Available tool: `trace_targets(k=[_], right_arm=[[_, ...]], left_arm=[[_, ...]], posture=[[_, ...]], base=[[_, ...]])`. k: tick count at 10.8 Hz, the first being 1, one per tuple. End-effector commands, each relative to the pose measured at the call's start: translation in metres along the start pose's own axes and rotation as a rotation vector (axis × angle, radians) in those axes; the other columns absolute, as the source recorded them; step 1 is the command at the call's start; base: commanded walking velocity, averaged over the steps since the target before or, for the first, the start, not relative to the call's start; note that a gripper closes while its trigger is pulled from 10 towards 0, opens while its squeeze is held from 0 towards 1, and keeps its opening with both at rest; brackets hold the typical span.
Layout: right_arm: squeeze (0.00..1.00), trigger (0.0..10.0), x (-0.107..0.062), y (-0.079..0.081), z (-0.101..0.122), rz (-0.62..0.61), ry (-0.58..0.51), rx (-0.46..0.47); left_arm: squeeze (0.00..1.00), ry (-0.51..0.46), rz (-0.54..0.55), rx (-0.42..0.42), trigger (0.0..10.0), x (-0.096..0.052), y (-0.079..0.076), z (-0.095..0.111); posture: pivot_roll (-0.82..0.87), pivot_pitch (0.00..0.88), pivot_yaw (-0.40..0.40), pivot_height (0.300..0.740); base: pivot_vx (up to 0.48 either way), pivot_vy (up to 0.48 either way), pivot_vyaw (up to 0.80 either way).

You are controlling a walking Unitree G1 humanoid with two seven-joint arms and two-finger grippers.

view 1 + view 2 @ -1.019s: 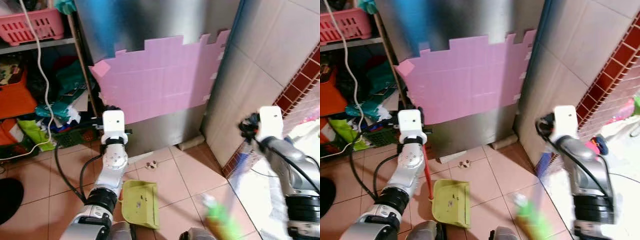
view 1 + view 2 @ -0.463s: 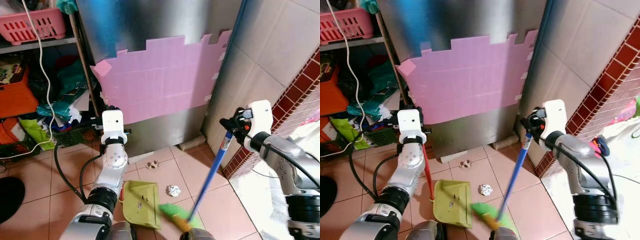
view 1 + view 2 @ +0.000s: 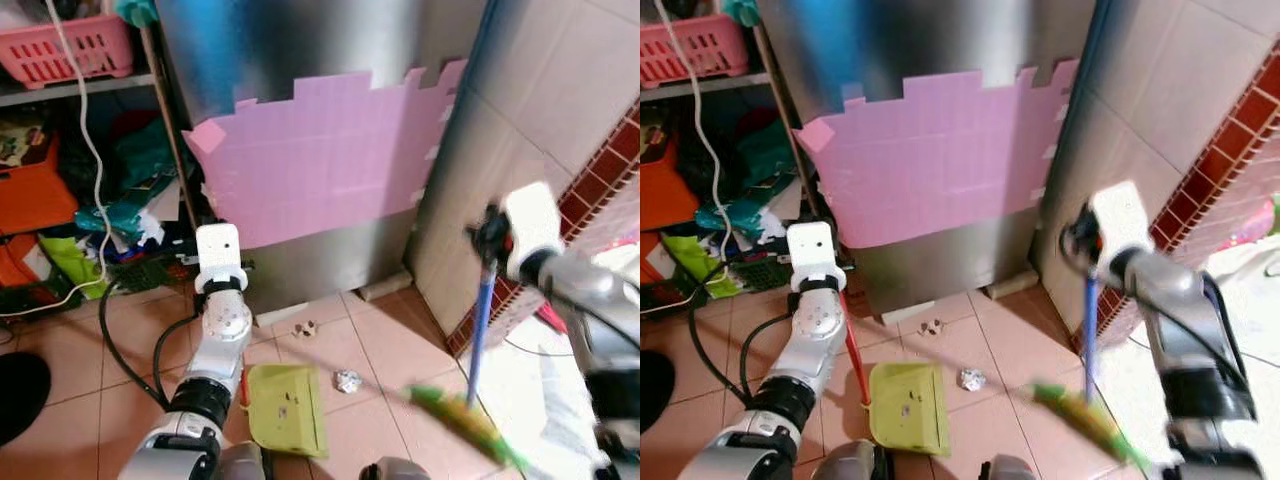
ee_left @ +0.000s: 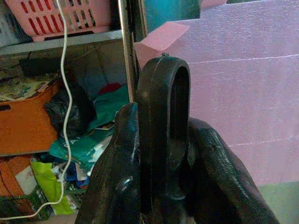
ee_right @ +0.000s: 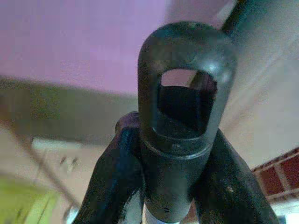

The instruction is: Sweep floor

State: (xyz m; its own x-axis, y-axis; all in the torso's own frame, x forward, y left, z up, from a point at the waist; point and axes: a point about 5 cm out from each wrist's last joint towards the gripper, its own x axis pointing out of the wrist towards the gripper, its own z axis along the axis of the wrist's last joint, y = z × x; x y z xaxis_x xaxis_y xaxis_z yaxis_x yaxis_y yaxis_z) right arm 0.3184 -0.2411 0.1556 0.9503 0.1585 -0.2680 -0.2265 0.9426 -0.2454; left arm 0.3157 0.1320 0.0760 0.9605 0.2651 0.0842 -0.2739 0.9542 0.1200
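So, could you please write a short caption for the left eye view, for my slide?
Right gripper swings the blue-handled broom beside crumpled paper while the left gripper holds the green dustpan.

Bright daylight floods in from the right of the steel fridge (image 3: 300, 60), washing the floor there to near white. The fridge's upper panel carries a soft bluish sheen, and the shelves (image 3: 60, 90) to its left sit in dim shade. The broom head (image 3: 465, 425) and right arm (image 3: 560, 280) smear with motion blur; the right wrist view is soft throughout, the left wrist view sharper behind its dark, close fingers (image 4: 210, 168).
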Motion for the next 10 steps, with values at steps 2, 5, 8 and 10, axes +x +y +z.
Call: trace_targets(k=[2,5,8,10], right_arm=[[0.00,10.0,0.004,0.013,0.019,0.019,-0.131,0.128],[0.00,10.0,0.004,0.028,0.018,0.091,-0.174,0.250],[0.00,10.0,0.004,0.015,0.026,-0.073,-0.250,0.169],[0.00,10.0,0.005,0.016,0.040,-0.106,-0.328,0.099]], left_arm=[[0.00,-0.025,0.014,0.036,10.0,0.006,0.003,0.005],[0.00,-0.029,0.012,0.044,10.0,0.006,0.003,0.006],[0.00,-0.043,0.024,0.054,10.0,0.009,0.004,0.008],[0.00,-0.050,0.044,0.067,10.0,0.009,0.007,0.009]], posture=[[-0.16,0.000,0.009,0.740],[-0.17,0.000,0.016,0.740],[-0.17,0.000,0.018,0.740],[-0.16,0.000,0.013,0.740]], base=[[0.000,0.000,0.00],[0.000,0.000,0.00],[0.000,0.000,0.00],[0.000,0.000,0.00]])
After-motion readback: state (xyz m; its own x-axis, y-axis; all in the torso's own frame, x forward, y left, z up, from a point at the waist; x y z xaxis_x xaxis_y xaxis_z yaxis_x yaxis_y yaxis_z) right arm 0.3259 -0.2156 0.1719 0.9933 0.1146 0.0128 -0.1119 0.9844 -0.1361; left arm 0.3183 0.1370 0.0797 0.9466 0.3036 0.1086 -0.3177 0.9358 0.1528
